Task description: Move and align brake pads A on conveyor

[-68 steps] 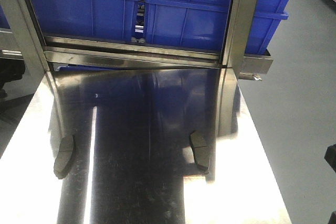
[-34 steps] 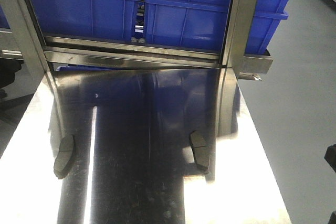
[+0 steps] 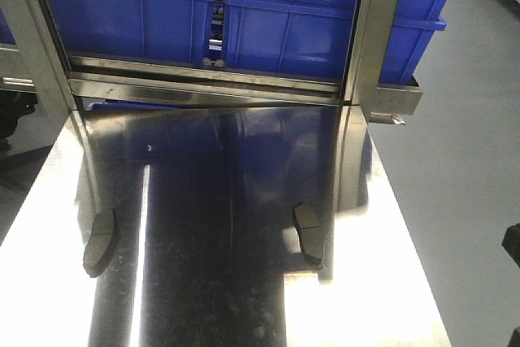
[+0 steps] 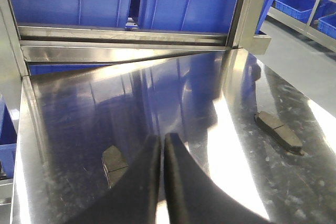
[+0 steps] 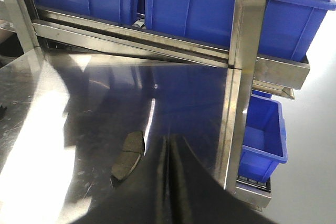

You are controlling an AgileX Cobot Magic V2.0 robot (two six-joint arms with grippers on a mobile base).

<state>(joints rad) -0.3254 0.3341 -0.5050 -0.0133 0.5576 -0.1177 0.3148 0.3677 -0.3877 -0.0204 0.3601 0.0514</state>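
– Looking at the front view, where do the pads lie?
– Two are seen, both flat on the steel tabletop. The first brake pad is at the lower left of the frame. The second brake pad is right of centre, below the steel post. They are well apart, and each has its long side running roughly up the frame.
– And at the top?
– The blue bins stand there, behind the table.
– How is the left gripper?
– In the left wrist view the left gripper is at the bottom centre. Its two dark fingers are pressed together with only a thin slit between, holding nothing. One pad lies just left of the fingers, partly hidden by them. The other is far at the right of the frame.
– And the right gripper?
– The right gripper also has its fingers closed together, empty, at the bottom centre. One pad lies just left of it on the steel. They do not touch.
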